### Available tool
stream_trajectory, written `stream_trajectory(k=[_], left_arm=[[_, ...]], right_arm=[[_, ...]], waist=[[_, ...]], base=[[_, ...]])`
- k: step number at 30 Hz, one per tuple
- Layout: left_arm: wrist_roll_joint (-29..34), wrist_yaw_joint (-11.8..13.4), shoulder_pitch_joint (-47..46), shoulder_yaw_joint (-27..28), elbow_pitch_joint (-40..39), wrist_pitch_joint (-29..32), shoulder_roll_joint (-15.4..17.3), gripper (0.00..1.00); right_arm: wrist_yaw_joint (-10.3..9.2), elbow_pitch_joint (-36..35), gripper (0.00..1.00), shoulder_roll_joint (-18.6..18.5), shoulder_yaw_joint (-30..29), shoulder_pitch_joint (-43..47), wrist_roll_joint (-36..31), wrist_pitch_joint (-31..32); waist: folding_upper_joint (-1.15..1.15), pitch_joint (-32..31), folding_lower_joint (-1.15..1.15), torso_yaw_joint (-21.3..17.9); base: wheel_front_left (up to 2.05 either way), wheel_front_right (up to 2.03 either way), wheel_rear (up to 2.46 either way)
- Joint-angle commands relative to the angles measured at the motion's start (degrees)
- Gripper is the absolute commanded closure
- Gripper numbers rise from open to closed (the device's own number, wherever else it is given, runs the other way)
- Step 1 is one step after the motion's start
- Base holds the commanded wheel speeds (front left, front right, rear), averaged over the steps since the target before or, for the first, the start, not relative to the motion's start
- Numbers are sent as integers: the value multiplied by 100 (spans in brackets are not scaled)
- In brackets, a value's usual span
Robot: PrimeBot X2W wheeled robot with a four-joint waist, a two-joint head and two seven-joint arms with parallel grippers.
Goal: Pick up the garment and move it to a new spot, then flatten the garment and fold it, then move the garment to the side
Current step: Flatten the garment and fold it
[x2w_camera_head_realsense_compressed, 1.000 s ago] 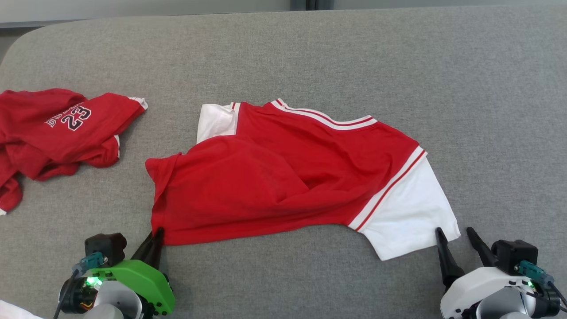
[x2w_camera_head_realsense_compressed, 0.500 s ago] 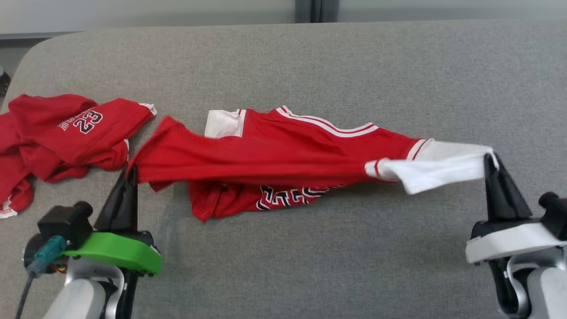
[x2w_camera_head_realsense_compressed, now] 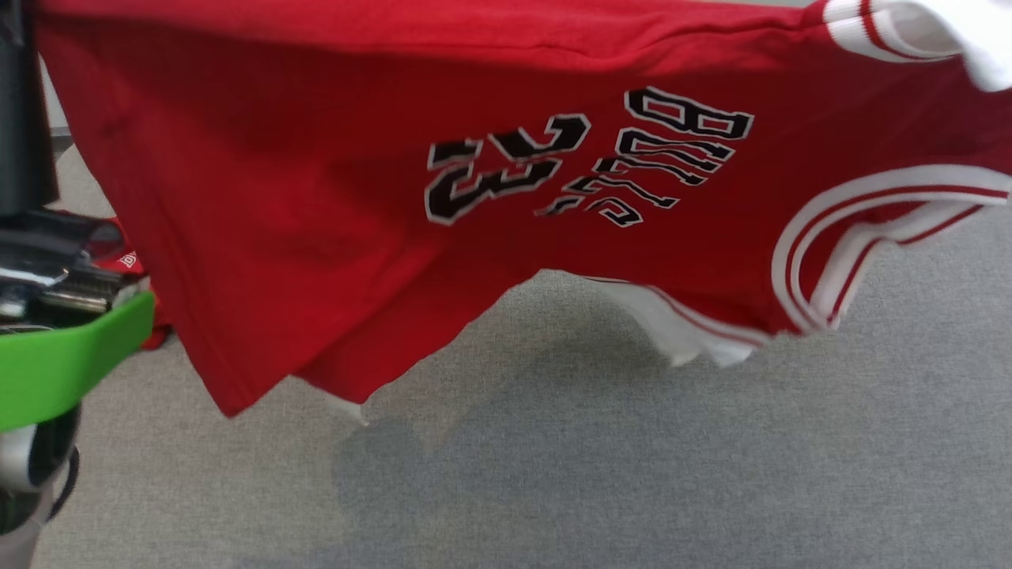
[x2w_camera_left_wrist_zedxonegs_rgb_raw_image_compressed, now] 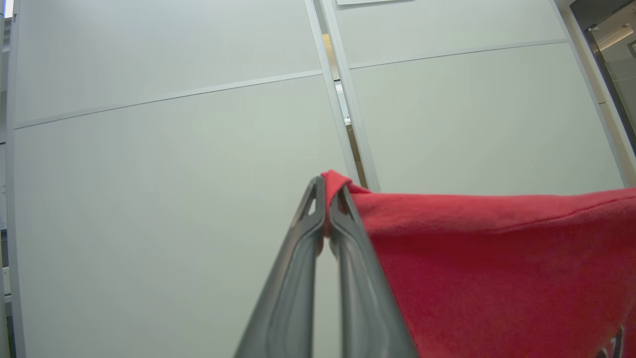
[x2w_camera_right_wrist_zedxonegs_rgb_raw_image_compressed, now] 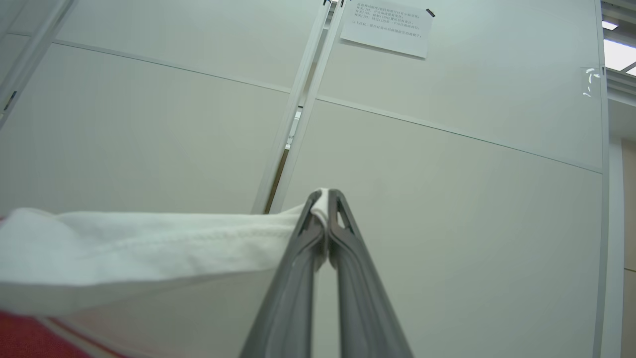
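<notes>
The garment (x2w_camera_head_realsense_compressed: 316, 197), a red jersey with white sleeves and black "23" lettering, hangs stretched in the air above the grey table (x2w_camera_head_realsense_compressed: 632, 474). My left gripper (x2w_camera_left_wrist_zedxonegs_rgb_raw_image_compressed: 327, 191) is shut on a red corner of the garment (x2w_camera_left_wrist_zedxonegs_rgb_raw_image_compressed: 497, 258), its fingers pointing up toward the wall. My right gripper (x2w_camera_right_wrist_zedxonegs_rgb_raw_image_compressed: 323, 199) is shut on the edge of the white sleeve (x2w_camera_right_wrist_zedxonegs_rgb_raw_image_compressed: 149, 248). In the head view the left arm's green shell (x2w_camera_head_realsense_compressed: 63, 363) shows at the left edge, and the white sleeve (x2w_camera_head_realsense_compressed: 949, 32) leaves at the top right.
A second red garment (x2w_camera_head_realsense_compressed: 122, 257) peeks out on the table at the left, behind the hanging jersey. The jersey's shadow falls on the grey cloth surface below. Pale wall panels (x2w_camera_left_wrist_zedxonegs_rgb_raw_image_compressed: 174, 149) stand behind the table, with a paper notice (x2w_camera_right_wrist_zedxonegs_rgb_raw_image_compressed: 386, 27) on one.
Both grippers have risen, lifting the garment off the table until it hangs spread before the camera. The head view has shifted as well.
</notes>
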Motion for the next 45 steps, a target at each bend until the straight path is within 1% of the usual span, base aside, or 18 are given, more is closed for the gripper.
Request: stream_trajectory(k=[1,4,6,8,12,14,17,21,25,29,31,36,40,42,45], left_arm=[[-12,-39,-278,39,-55,102,81,100],[-98,-123,-692,-1,9,290,102,100],[-191,-193,-910,-69,187,353,36,100],[-302,-301,-1144,-149,477,361,-74,100],[-541,-554,-1652,-374,1331,224,-377,100],[-606,-735,-1951,-511,1939,46,-594,100],[-639,-1028,-2581,-701,3104,-283,-938,100],[-639,-1300,-3432,-752,4604,-789,-1282,100],[-653,-1468,-4127,-711,5882,-1099,-1431,100],[-604,-1602,-4384,-854,7097,-1121,-1483,100],[-684,-1643,-4273,-864,7665,-1162,-1542,100],[-940,-1727,-3644,-845,8950,-1301,-1855,100],[-1150,-1791,-3104,-835,9676,-1374,-2147,100],[-1189,-1798,-2875,-852,9868,-1401,-2264,100],[-1235,-1823,-2548,-849,9970,-1444,-2348,100]], right_arm=[[-6,-23,100,-105,-20,-199,79,147],[-6,38,100,-264,-38,-526,206,308],[-6,163,100,-319,-33,-719,307,401],[-6,343,100,-357,3,-912,430,446],[-6,1000,100,-444,222,-1362,625,399],[-6,1463,100,-486,380,-1677,705,304],[-6,2211,100,-471,673,-2315,741,110],[-6,3189,100,-352,1054,-3275,705,-210],[-6,4192,100,-148,1392,-4177,749,-548],[-6,5232,100,180,1658,-4606,846,-861],[-6,5800,100,389,1759,-4517,933,-996],[-5,7247,100,902,2089,-3835,1119,-1325],[-6,8252,100,1179,2333,-3241,1375,-1516],[-6,8513,100,1251,2444,-2989,1511,-1602],[-6,8640,100,1275,2519,-2570,1731,-1696]], waist=[[0,-57,0,-26],[0,-61,0,-60],[0,-14,0,-80],[0,94,0,-91],[0,371,0,-121],[0,511,0,-121],[0,699,0,-143],[0,764,0,-227],[0,801,0,-353],[0,915,0,-448],[0,982,0,-499],[0,1148,0,-557],[0,1237,0,-540],[0,1281,0,-519],[0,1301,0,-488]], base=[[0,0,0],[0,0,0],[0,0,0],[0,0,0],[0,0,0],[0,0,0],[0,0,0],[0,0,0],[0,0,0],[0,0,0],[0,0,0],[0,0,0],[0,0,0],[0,0,0],[0,0,0]])
